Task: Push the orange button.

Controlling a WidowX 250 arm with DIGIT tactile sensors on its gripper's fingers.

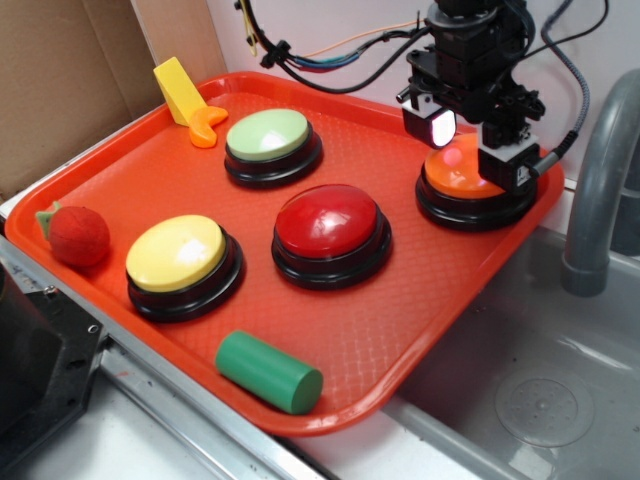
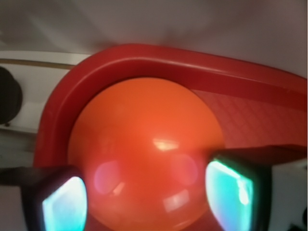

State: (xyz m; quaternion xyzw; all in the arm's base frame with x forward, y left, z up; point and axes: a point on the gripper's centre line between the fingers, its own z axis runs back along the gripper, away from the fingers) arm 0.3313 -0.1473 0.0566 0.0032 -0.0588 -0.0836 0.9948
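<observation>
Two spread end effector (image 2: 147, 195) fingers straddle the orange button (image 2: 144, 154), near the tray's (image 2: 159, 60) corner rim.

Toy kitchen bench, metal sink (image 1: 520, 390), grey faucet (image 1: 600, 170), cardboard backdrop (image 1: 60, 80)

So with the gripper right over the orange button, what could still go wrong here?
1. The gripper stands open, its fingers straddling the orange button; the dome might slip up between them rather than being pressed.
2. The button sits in the tray's corner by the rim, so a sideways drift could catch the rim.
3. Whether contact is already made cannot be told from either view.
</observation>
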